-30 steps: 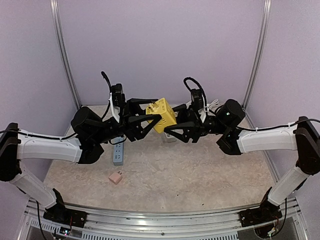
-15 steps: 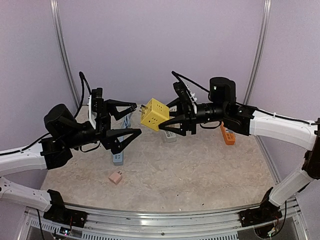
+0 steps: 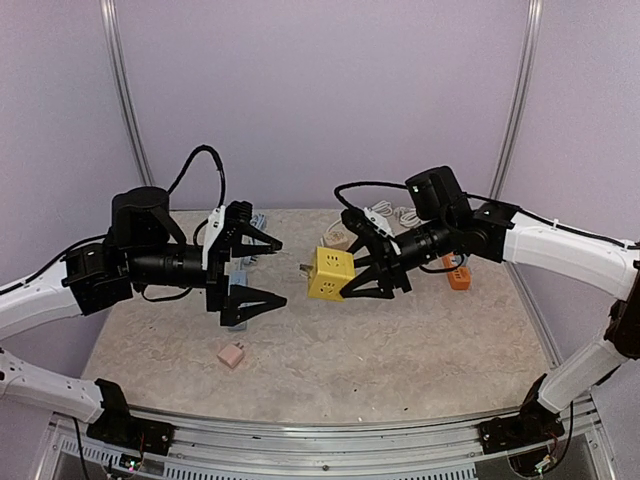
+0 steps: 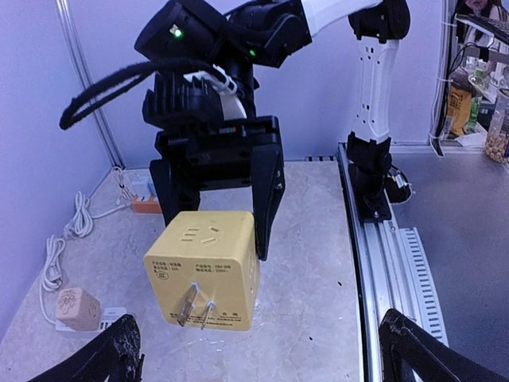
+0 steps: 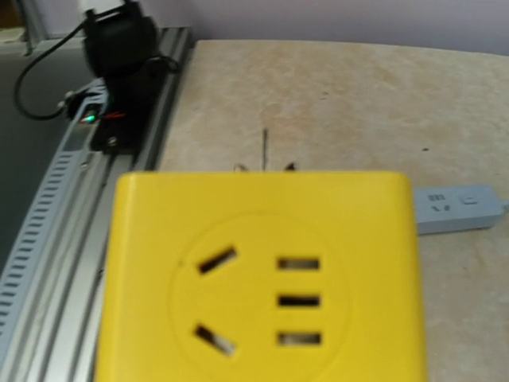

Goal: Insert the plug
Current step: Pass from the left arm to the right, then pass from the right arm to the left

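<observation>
Left gripper (image 3: 283,271): jaws spread wide, nothing in them, hanging above the speckled beige table (image 3: 400,350). A small pink square adapter (image 3: 232,354) lies on the table below it and back toward its base, and a pale blue-grey power strip (image 5: 457,208) lies flat underneath, probably the target socket, though I can't confirm. The yellow cube plug adapter (image 3: 330,273) is in the air just past the left fingertips, apart from them, roughly centred ahead of them in the left wrist view, metal prongs pointing at the left gripper. Right gripper (image 3: 352,262): clamped on the cube across two opposite faces, socket face toward its own wrist. My read is that this grip leaves the prong face clear for pushing in. Orange power strip (image 3: 455,272) is on the table behind the right hand, untouched.
</observation>
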`<state>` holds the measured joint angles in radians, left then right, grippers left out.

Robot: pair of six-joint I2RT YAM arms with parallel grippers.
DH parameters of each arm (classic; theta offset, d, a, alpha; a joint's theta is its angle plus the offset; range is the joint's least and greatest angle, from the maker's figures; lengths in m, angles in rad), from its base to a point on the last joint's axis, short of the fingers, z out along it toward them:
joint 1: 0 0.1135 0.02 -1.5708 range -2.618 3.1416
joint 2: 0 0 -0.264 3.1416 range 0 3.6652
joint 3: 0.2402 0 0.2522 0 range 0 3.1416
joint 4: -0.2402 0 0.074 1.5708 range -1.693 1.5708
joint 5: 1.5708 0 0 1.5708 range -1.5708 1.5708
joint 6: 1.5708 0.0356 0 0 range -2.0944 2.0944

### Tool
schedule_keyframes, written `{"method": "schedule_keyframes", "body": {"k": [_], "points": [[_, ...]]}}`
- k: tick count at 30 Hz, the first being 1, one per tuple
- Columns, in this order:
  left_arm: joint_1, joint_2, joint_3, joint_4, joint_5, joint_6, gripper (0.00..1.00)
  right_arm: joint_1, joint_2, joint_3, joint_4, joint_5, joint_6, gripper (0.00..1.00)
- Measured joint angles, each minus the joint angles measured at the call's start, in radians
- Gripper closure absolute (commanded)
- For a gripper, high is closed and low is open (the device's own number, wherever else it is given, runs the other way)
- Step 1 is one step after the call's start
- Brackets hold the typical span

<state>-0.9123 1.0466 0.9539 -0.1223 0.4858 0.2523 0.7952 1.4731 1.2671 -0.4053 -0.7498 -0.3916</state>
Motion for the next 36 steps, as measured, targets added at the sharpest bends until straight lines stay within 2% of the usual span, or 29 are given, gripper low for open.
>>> {"method": "schedule_keyframes", "body": {"k": [9,19,23,27,30,34,36], "points": [[0.0,0.165,0.026,-0.063,0.053,0.037,0.01,0.031,-0.016,0.0,-0.062,-0.034,-0.054,0.79],[-0.001,0.228,0.085,-0.065,0.087,0.036,0.01,0.069,-0.014,0.002,-0.077,-0.031,-0.078,0.8],[-0.006,0.261,0.093,-0.062,0.096,0.024,0.07,0.074,-0.012,0.01,-0.077,-0.021,-0.078,0.8],[-0.012,0.293,0.097,-0.059,0.107,0.011,0.2,0.075,-0.012,0.011,-0.076,-0.014,-0.077,0.8],[-0.014,0.306,0.1,-0.058,0.11,0.002,0.36,0.075,-0.011,0.011,-0.076,-0.012,-0.077,0.8],[-0.017,0.312,0.102,-0.051,0.099,0.011,0.66,0.072,-0.011,0.011,-0.087,0.001,-0.053,0.78],[-0.016,0.313,0.102,-0.05,0.098,0.011,0.8,0.072,-0.011,0.011,-0.09,0.004,-0.05,0.72]]}}
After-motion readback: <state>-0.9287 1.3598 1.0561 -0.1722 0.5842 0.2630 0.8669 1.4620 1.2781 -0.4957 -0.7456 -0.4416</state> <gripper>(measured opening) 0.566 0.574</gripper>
